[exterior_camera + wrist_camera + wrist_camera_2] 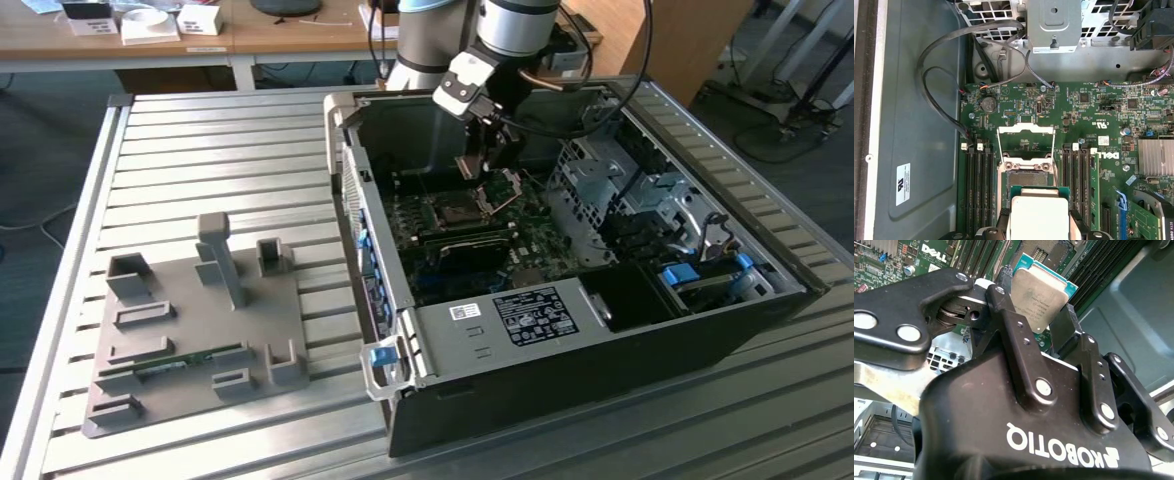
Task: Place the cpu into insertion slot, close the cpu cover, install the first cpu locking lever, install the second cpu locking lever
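My gripper [1034, 315] is shut on the cpu [1040, 296], a flat square chip with a silver-grey top and green rim, held by two opposite edges between the black fingers [1004, 310]. In the first wrist view the cpu [1039, 215] hangs just short of the insertion slot [1026, 176], a dark square socket on the green motherboard [1089, 110]. The cpu cover [1026, 140] is swung open past the slot, with a thin wire lever [999, 150] along each side. In the exterior view the gripper [483, 168] is inside the computer case [561, 330], above the insertion slot [454, 212].
Black memory slots [979, 185] flank the slot on both sides. Grey cables [939, 55] loop over the case wall, and a metal drive cage [1054, 25] sits beyond the board. On the slatted table, a grey fixture plate [200, 330] lies at the exterior view's left.
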Robot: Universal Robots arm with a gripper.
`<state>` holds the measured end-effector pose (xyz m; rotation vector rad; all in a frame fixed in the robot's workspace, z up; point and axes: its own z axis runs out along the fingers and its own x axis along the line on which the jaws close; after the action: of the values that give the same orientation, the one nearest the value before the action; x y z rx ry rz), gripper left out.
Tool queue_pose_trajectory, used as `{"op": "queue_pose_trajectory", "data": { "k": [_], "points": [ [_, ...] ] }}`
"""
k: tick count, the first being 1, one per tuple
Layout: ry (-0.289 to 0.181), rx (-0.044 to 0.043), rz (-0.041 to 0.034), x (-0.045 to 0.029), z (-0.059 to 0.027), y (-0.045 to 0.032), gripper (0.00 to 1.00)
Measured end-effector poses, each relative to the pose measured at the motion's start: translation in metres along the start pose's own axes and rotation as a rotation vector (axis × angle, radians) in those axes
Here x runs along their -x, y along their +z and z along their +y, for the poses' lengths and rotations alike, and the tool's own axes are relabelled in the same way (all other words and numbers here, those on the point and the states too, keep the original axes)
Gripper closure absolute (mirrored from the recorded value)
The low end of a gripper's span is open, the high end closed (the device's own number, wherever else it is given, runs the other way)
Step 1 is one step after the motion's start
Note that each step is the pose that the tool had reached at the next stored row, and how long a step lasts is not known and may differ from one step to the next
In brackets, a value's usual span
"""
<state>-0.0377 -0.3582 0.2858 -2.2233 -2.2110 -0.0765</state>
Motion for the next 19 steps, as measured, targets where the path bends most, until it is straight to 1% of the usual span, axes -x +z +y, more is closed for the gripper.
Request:
{"op": "queue_pose_trajectory", "data": {
  "k": [11,19],
  "points": [
    [0.000,0.0002,0.0000,0.0000,0.0000,0.0009,0.46],
    [0.000,0.0011,-0.0002,0.0001,-0.0001,0.0030,0.46]
  ]
}}
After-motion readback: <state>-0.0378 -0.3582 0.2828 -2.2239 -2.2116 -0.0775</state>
